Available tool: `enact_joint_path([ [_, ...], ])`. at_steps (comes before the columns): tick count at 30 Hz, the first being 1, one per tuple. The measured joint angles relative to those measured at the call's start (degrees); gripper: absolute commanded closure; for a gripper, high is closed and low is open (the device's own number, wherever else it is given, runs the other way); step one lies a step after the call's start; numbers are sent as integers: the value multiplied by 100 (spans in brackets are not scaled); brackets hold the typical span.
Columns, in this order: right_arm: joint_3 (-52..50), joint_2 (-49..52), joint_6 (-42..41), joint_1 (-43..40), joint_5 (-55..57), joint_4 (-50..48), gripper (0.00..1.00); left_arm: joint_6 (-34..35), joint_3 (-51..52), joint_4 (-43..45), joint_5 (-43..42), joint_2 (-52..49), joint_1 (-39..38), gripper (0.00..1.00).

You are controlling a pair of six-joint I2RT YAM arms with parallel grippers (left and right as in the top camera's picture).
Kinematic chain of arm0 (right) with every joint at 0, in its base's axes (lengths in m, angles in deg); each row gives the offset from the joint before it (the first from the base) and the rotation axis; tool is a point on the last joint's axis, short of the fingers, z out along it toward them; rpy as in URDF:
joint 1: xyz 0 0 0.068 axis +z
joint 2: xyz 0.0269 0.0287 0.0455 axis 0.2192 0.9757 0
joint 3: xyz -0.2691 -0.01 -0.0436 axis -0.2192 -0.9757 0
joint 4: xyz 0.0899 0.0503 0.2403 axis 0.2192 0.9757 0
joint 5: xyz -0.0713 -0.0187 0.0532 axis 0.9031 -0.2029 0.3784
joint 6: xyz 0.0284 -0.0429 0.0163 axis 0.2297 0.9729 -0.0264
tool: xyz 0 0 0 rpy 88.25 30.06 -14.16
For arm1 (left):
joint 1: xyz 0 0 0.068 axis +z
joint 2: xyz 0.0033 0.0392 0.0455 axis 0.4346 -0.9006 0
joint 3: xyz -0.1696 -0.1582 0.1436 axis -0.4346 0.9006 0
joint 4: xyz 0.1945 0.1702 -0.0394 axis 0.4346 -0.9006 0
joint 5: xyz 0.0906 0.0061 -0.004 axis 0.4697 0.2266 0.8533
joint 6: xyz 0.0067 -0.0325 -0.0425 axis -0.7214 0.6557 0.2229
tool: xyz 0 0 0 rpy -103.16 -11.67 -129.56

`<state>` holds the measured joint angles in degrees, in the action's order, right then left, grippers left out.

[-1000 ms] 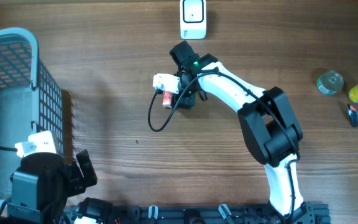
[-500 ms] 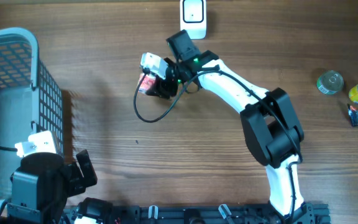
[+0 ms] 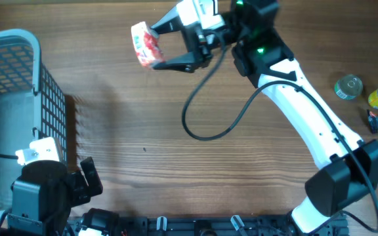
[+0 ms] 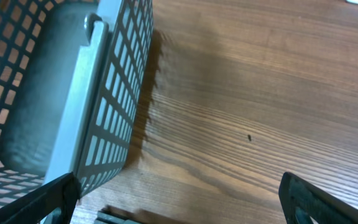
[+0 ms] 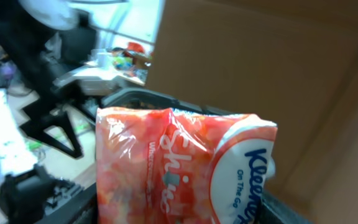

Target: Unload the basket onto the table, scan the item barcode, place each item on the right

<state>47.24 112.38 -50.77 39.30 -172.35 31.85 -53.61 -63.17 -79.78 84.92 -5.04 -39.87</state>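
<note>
Holding a tissue pack (image 3: 143, 42) up over the far side of the table (image 3: 110, 131).
Pinches the tissue pack with the right gripper (image 3: 153, 47) about half closed on it, clear of the wood, far and left of middle, well right of the basket (image 3: 12, 35). Leaves the left gripper (image 4: 179, 202) wide open and empty at the near left. Looks light, soft and slick in its wrap, easy to crush or drop; best held by one end, barcode face bare.

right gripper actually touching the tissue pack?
Touching. Overhead shows the right gripper clamping both sides of the tissue pack; the right wrist view shows the pack filling the jaws.
</note>
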Motion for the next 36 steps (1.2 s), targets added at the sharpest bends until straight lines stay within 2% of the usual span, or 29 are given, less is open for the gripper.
enact_joint_path([
  [2,26,-72,-1104,-39,-417,-911,37,2,0,-7,2,2,0,0],
  [7,26,-79,-2520,-39,-535,-1469,37,0,0,-2,0,0,0,0],
  [19,26,-79,-2828,-42,-535,-1443,34,2,0,-2,2,2,0,0],
  [21,33,-83,-2627,-70,-531,-901,32,2,0,-9,0,0,0,0],
  [23,61,-87,-1976,-157,-118,686,31,0,0,-2,0,0,0,0],
  [25,70,-98,-1198,-219,1113,2514,32,0,-2,-11,2,0,0,0],
  [26,61,-81,-914,-229,1792,3034,32,0,0,-4,-2,2,0,0],
  [27,52,-79,-669,-232,2664,3532,32,2,0,-11,0,0,0,0],
  [29,52,-79,-671,-232,3410,3733,31,0,0,-2,0,0,0,0],
  [31,52,-76,-1161,-229,4393,3993,31,0,0,-4,2,0,0,0],
  [34,52,-76,-2927,-232,5668,4474,30,0,0,-4,0,0,0,0],
  [35,52,-72,-3847,-232,5952,4433,29,0,0,-7,0,0,0,0],
  [36,52,-70,-4079,-232,6017,4369,28,0,0,-4,2,0,0,0],
])
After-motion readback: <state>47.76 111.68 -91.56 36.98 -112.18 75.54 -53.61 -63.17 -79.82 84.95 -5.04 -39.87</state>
